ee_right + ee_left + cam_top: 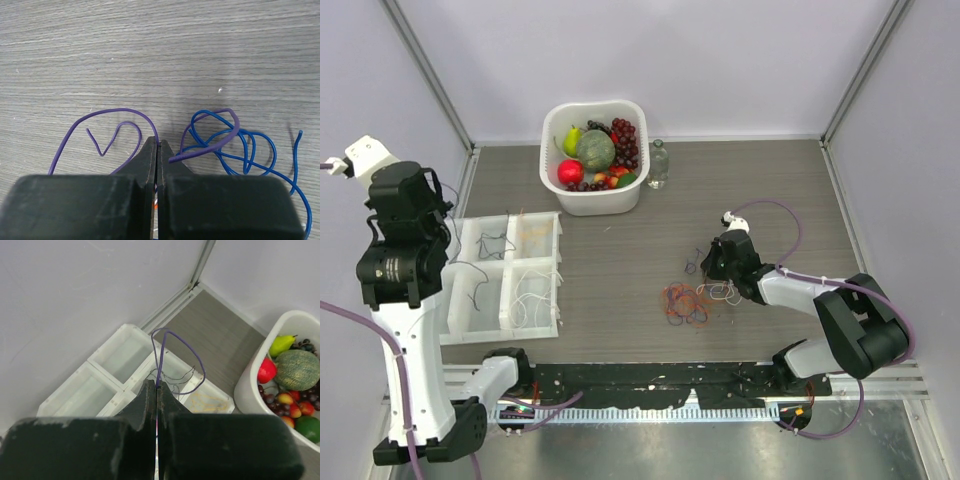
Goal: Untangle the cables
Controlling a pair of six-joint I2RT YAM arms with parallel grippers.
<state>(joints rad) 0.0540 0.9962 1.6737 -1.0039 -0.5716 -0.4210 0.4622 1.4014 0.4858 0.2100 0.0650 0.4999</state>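
Top external shows some cables in the tray, a tangle left; left end effector pinches a purple cable; right end effector pinches a second purple cable.

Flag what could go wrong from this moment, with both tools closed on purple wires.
1. The left tool pinches a purple loop only at its very tips, above the tray. The loop could slip out and perhaps land in the wrong compartment.
2. The right tool is shut on a purple wire that crosses loops of a blue wire. Pulling may drag the blue one along or tighten the pile.
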